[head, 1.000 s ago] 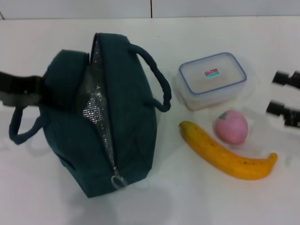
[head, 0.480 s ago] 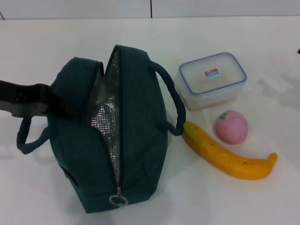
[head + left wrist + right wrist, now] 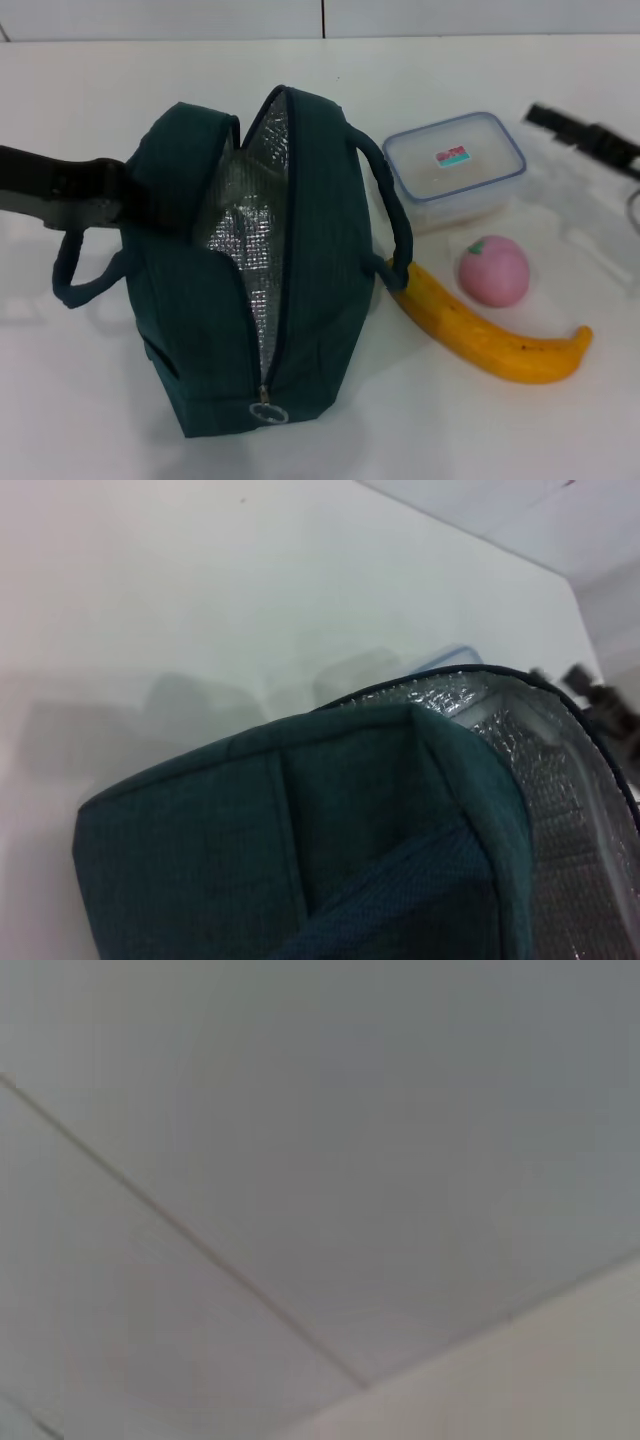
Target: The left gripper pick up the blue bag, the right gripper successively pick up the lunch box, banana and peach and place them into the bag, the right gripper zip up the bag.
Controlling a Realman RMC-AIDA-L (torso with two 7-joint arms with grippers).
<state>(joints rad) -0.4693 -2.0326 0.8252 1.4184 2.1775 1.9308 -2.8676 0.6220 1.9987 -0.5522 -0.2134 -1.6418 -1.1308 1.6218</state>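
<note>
The blue bag [image 3: 300, 300] stands left of centre on the white table, unzipped, with its silver foil lining [image 3: 245, 230] showing. My left gripper [image 3: 118, 195] comes in from the left and is shut on the bag's left side wall. The left wrist view shows that wall of the blue bag [image 3: 300, 850] up close. The lunch box [image 3: 455, 170] sits right of the bag. In front of it lie the peach [image 3: 493, 270] and the banana [image 3: 480, 335], and a bag handle [image 3: 395, 215] reaches the banana's near end. My right gripper [image 3: 585, 135] is a dark streak above the table, right of the lunch box.
The zipper's ring pull [image 3: 268, 412] hangs at the bag's near end. A second handle loop [image 3: 80, 285] droops on the left below my left arm. The right wrist view shows only pale surfaces with a seam line [image 3: 200, 1250].
The bag has been raised upright, shifted right and spread wider, and its handle now reaches the banana. My right gripper nearly left the view and has come back in at the upper right.
</note>
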